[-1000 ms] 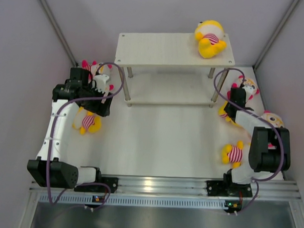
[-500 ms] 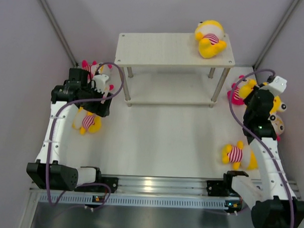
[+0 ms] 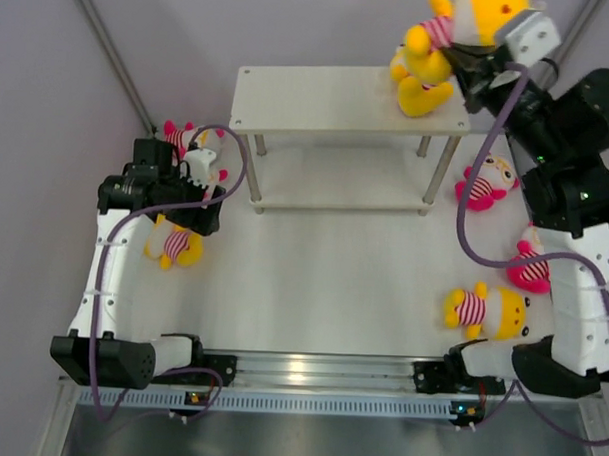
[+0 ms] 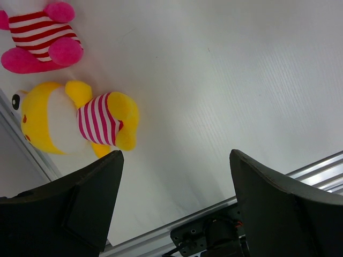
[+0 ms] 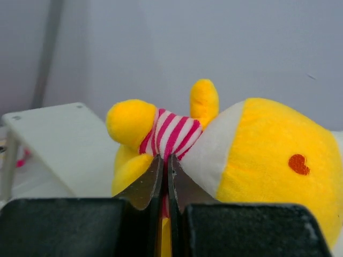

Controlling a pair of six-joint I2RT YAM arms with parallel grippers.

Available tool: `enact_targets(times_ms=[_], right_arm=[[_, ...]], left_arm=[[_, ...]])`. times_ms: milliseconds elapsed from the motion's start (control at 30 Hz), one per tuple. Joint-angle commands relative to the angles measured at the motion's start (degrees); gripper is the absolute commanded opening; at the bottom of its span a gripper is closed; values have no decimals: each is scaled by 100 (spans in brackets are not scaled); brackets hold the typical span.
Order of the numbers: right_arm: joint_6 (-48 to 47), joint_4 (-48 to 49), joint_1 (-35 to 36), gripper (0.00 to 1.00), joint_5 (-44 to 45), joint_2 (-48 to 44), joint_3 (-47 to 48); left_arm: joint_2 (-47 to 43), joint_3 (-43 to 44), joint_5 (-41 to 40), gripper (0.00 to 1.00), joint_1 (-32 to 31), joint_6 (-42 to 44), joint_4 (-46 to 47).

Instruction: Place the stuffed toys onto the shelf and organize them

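Observation:
My right gripper (image 3: 459,51) is shut on the striped shirt of a yellow stuffed toy (image 3: 470,14) and holds it high over the right end of the shelf (image 3: 319,98). In the right wrist view the jaws (image 5: 166,160) pinch that toy (image 5: 262,155), with the shelf top (image 5: 48,139) below left. Another yellow toy (image 3: 421,87) lies on the shelf top. My left gripper (image 3: 190,209) is open and empty (image 4: 177,160), above a yellow toy (image 3: 174,245) (image 4: 69,123) on the table.
On the right of the table lie two pink-limbed toys (image 3: 486,181) (image 3: 531,268) and a yellow one (image 3: 487,307). Pink-limbed toys (image 3: 193,139) lie at the left, partly hidden by my left arm; one shows in the left wrist view (image 4: 40,37). Grey walls close in both sides.
My right arm has swung up from the table's right side, carrying the yellow toy to above the shelf's right end. The left arm has barely moved.

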Motion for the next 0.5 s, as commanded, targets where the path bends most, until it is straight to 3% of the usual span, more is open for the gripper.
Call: enact_targets(times_ms=[0, 200, 467], right_arm=[[-1363, -1718, 931, 0, -1711, 930, 838], [-1066, -1175, 1450, 4, -2147, 2021, 1245], [-846, -971, 1468, 7, -2393, 3014, 1903]], left_arm=[[-196, 76, 110, 87, 20, 71, -11], [-310, 14, 13, 87, 20, 71, -19], [-302, -109, 74, 87, 20, 97, -28]])
